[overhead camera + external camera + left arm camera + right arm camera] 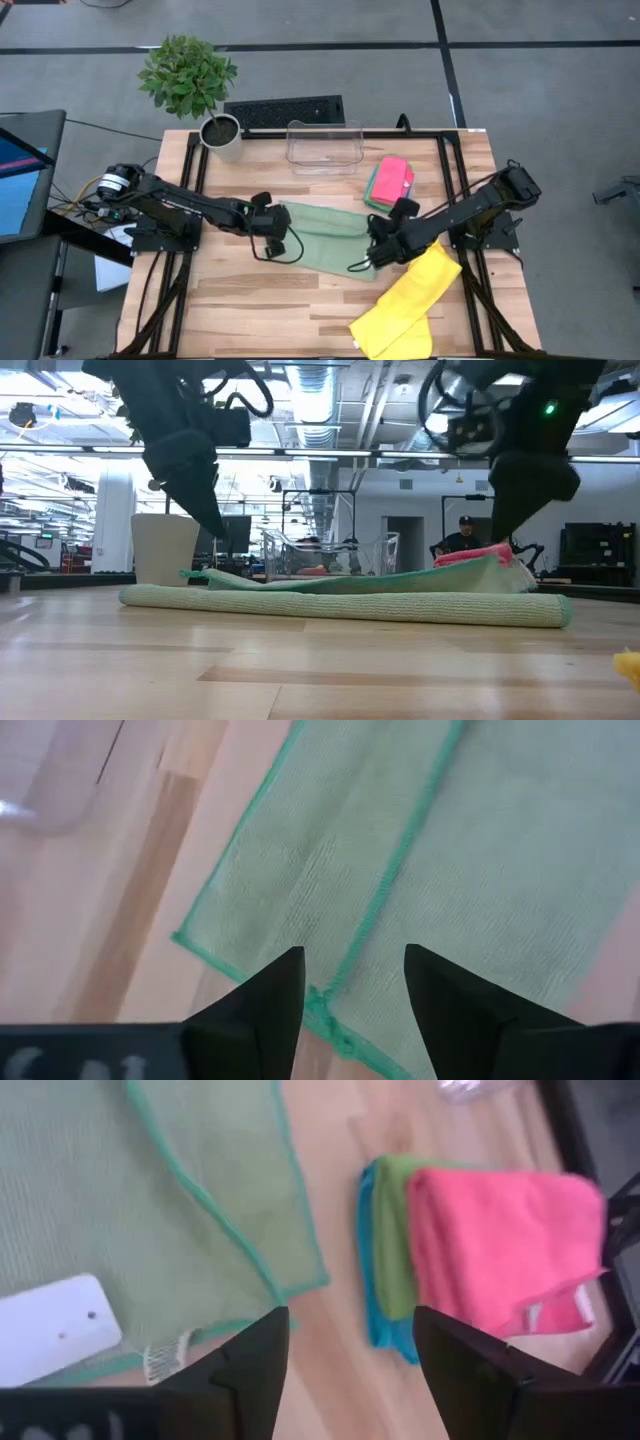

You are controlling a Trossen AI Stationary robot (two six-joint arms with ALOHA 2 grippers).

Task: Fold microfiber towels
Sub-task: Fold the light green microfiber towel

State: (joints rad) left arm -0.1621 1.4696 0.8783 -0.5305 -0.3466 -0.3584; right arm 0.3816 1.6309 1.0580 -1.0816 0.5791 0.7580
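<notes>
A pale sage green towel (325, 235) lies folded in layers on the middle of the table, and its thick near fold shows in the low view (340, 605). My left gripper (288, 236) is open just above the towel's left end (300, 910), with the upper layer's hem below its fingers. My right gripper (376, 246) is open above the towel's right corner (290, 1285) and the bare wood beside it. A yellow towel (405, 300) lies crumpled at the near right. A folded pink towel on top of a green and a blue one (390, 182) forms a stack at the far right.
A clear plastic bin (323, 148) stands at the far edge, a white pot with a plant (220, 135) at the far left, and a keyboard (285, 110) behind them. The stack (480, 1250) lies close beyond my right gripper. Bare wood shows at the near left (250, 310).
</notes>
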